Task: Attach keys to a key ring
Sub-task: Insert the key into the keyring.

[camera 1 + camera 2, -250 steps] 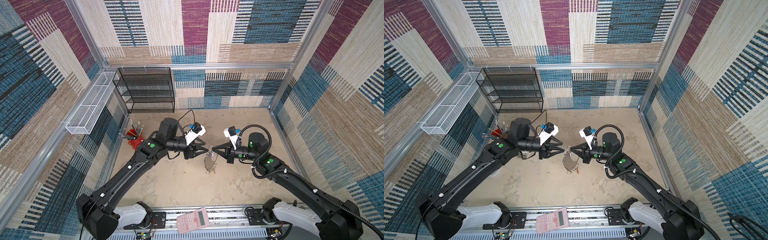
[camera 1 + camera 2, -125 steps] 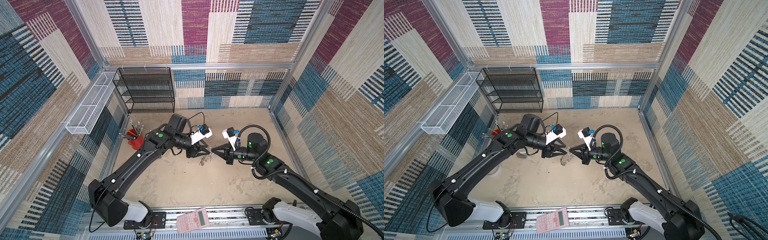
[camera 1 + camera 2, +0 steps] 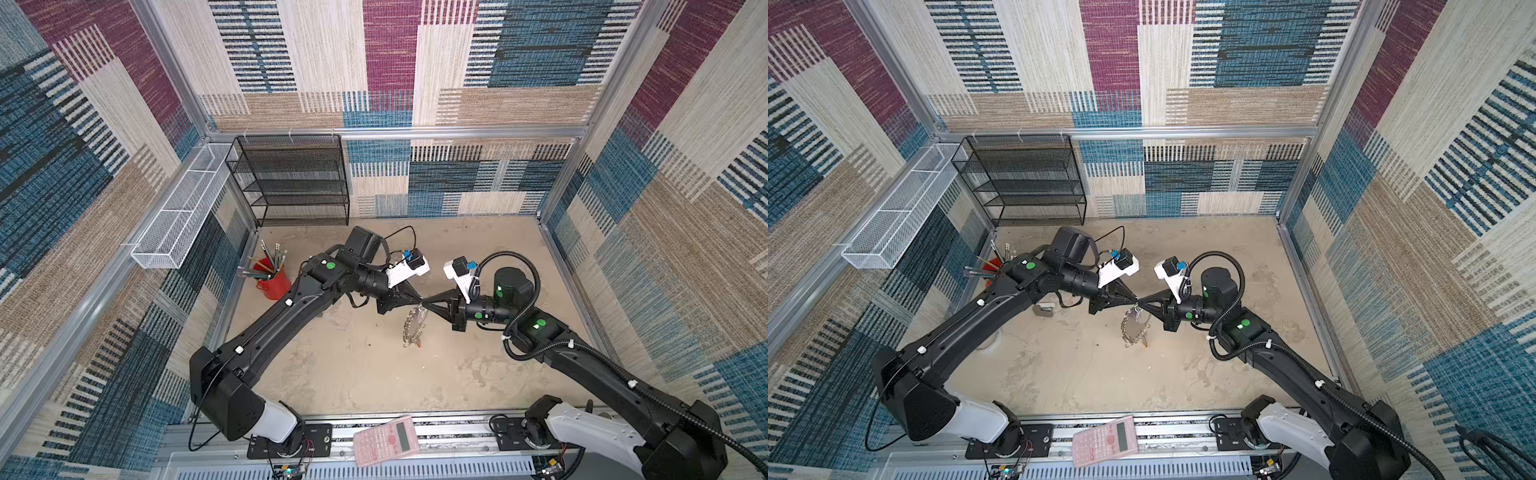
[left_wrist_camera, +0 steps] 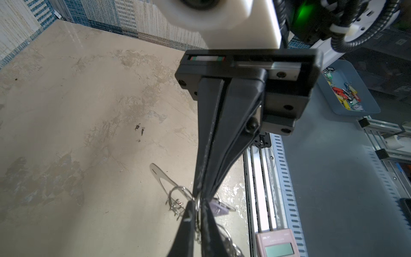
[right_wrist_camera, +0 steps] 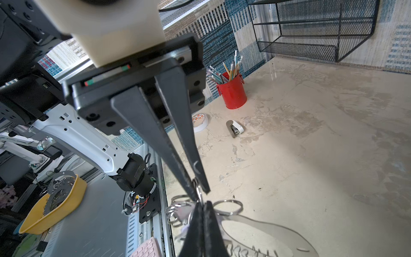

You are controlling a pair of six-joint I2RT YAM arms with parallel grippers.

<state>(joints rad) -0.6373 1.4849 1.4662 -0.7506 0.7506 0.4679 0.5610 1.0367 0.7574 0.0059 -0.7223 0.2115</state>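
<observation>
Two hands meet tip to tip above the desk. The right hand is clamped on the key ring, whose band dangles below. The left hand has its fingers parted around one split ring, probably to steady it for threading. The lilac key hangs just beside the tips.

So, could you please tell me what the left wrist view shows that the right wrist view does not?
Only the left wrist view shows a blue tray of coloured tags, off past the table's edge. Only the right wrist view shows the red pencil cup, black mesh shelf, stapler, tape roll and yellow bin. Both show the left gripper and right gripper tip to tip at the key ring, plus the pink calculator.
</observation>
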